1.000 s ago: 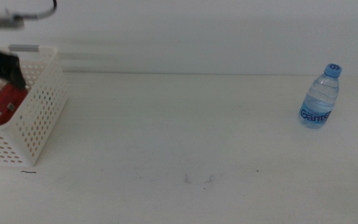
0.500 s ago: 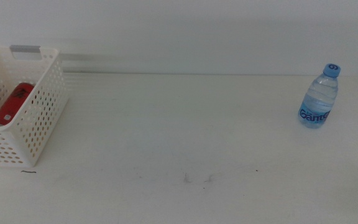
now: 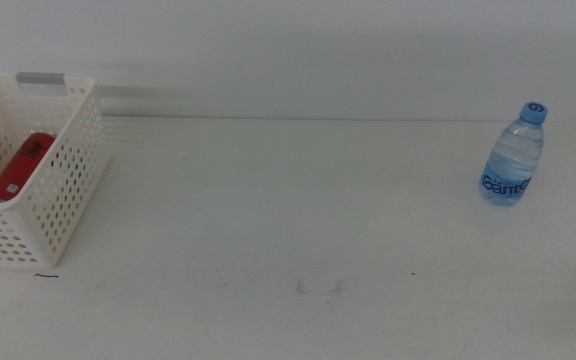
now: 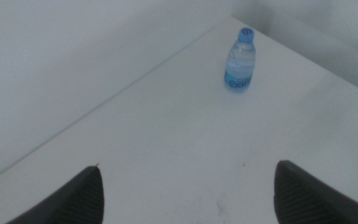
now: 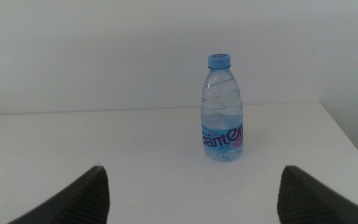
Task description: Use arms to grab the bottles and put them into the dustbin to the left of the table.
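With the left arm gone from the basket (image 3: 63, 190), the can (image 3: 16, 168) lies inside; both tools (image 4: 185, 199) (image 5: 191, 199) wide apart, the water bottle (image 3: 514, 155) remains

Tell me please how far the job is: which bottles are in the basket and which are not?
Done: the red can lies inside the white basket at the table's left end. In hand: nothing; the left hand and the right hand are both open and empty. Left: the water bottle stands upright on the table near its right edge, straight ahead in the right wrist view. No yellow bottle shows in any view.
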Controlling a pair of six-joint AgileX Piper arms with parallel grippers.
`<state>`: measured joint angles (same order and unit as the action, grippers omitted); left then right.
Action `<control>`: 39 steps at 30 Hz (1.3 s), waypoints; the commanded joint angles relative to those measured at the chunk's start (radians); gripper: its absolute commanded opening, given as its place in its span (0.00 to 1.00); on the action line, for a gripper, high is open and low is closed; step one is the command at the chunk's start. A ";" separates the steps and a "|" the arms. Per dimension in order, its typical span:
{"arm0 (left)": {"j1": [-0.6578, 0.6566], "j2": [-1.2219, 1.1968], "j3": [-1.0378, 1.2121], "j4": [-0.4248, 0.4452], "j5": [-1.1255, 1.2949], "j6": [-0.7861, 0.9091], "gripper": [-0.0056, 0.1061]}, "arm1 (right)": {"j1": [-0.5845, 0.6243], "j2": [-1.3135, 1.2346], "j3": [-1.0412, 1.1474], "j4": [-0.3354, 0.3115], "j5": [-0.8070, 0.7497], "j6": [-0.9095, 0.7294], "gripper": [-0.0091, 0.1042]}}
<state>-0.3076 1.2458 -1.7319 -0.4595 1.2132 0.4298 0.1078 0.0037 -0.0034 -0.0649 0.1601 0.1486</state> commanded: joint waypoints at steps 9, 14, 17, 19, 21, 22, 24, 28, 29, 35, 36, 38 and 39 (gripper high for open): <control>-0.003 -0.004 0.005 -0.001 -0.071 -0.009 0.89 | -0.008 -0.004 0.003 -0.006 -0.002 -0.010 0.88; -0.003 -0.004 0.005 -0.001 -0.071 -0.009 0.89 | -0.008 -0.004 0.003 -0.105 -0.084 -0.011 0.88; -0.003 -0.004 0.005 -0.001 -0.076 -0.009 0.89 | -0.008 0.105 0.003 -0.129 -0.187 0.017 0.88; -0.003 -0.004 0.005 -0.001 -0.081 -0.009 0.89 | -0.010 0.240 0.003 -0.124 -0.287 -0.014 0.88; -0.003 -0.004 0.005 -0.001 -0.083 -0.009 0.89 | -0.010 0.376 0.003 -0.089 -0.361 -0.056 0.88; -0.003 -0.004 0.005 -0.001 -0.083 -0.009 0.89 | -0.010 0.469 -0.003 -0.051 -0.399 -0.088 0.88; -0.003 -0.004 0.005 -0.003 -0.083 -0.009 0.89 | -0.010 0.611 -0.026 0.025 -0.501 -0.156 0.88; -0.003 -0.004 0.005 -0.001 -0.086 -0.009 0.89 | -0.010 0.893 -0.063 0.128 -0.765 -0.184 0.88; -0.003 -0.004 0.005 -0.001 -0.091 -0.009 0.89 | -0.010 0.961 -0.071 0.154 -0.841 -0.182 0.88; -0.003 -0.004 0.005 0.016 -0.121 -0.009 0.89 | -0.010 1.211 -0.083 0.179 -1.086 -0.069 0.88; -0.003 -0.004 0.005 0.020 -0.126 -0.009 0.89 | -0.010 1.244 -0.083 0.182 -1.119 -0.071 0.88; -0.003 -0.004 0.005 0.021 -0.136 -0.009 0.89 | -0.010 1.319 -0.087 0.192 -1.205 -0.078 0.88; -0.003 -0.004 0.005 0.021 -0.138 -0.009 0.89 | -0.010 1.352 -0.091 0.198 -1.240 -0.078 0.88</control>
<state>-0.3076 1.2458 -1.7319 -0.4403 1.0919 0.4298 0.1033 1.3156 -0.0856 0.1220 -0.9957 0.0728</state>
